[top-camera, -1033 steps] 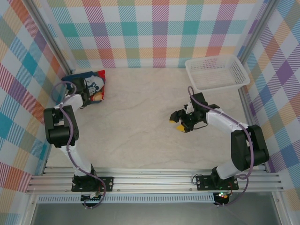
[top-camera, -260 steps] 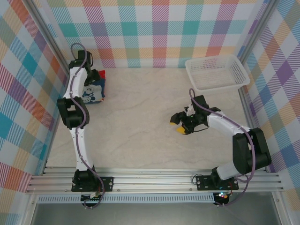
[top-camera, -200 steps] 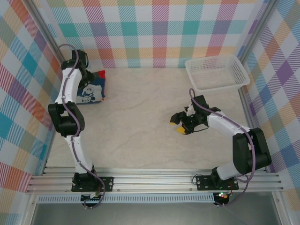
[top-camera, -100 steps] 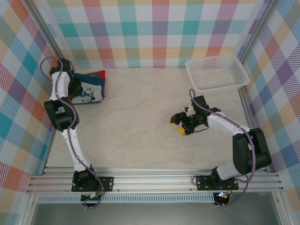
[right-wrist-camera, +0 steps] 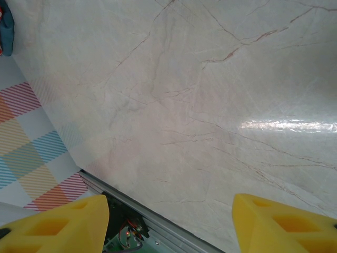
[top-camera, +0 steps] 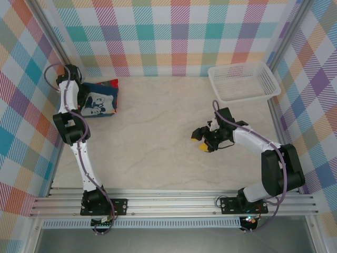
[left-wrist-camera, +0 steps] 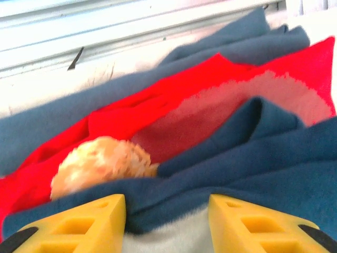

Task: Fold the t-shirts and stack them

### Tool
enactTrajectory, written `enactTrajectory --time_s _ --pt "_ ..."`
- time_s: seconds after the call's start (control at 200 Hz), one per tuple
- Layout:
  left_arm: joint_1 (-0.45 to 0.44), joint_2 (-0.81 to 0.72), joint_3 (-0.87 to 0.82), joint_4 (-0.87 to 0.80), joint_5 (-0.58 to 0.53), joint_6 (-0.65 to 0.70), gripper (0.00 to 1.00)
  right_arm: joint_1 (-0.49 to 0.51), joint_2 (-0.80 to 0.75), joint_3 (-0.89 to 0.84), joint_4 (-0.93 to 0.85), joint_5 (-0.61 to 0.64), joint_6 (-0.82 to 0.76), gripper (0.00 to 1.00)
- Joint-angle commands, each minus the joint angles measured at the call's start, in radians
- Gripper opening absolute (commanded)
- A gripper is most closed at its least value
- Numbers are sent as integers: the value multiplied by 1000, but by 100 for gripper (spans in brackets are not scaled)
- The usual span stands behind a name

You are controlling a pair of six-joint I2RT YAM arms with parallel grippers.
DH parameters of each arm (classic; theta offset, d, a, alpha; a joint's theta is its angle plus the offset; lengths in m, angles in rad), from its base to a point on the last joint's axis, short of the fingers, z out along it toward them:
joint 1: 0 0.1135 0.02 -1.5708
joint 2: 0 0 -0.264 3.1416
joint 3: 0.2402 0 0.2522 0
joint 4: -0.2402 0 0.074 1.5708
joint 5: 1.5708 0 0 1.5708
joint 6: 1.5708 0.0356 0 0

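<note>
Right gripper: fingers spread, empty, over the mid-right counter.
Left gripper: spread, low over the navy shirt at the far-left corner.
Judged limp and light; pinch a hem edge.
Wrist view: red shirt tucked between navy layers. Overhead: mostly navy.

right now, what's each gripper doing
Left gripper: open, fingers spread just above the navy t-shirt.
Right gripper: open, holding nothing, above the marble-look tabletop.
</note>
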Motion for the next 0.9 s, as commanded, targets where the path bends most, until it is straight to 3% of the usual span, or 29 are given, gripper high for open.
enactTrajectory --time_s 0.0,0.16,0.325,0.47,0.655,0.82,0.895 --pt "7 -30 55 -16 -31 8 50 -6 -27 10 -28 0 -18 63" --pt "-62 -212 -33 -58 -82 66 54 -6 -22 17 -28 -1 -18 63" --pt "-161 -458 -403 -9 -50 27 53 -6 4 42 -22 -4 -22 63" --pt "-208 -543 -611 59 0 -34 50 -6 23 74 -32 -5 -31 63" --pt "-207 -499 -638 62 21 -35 49 -7 15 75 -39 -2 -31 63" --pt "-185 -343 -503 65 76 -25 48 -6 -3 53 -38 1 -26 63" --pt "-181 -285 -405 26 29 -6 47 -6 -11 45 -39 3 -23 63"
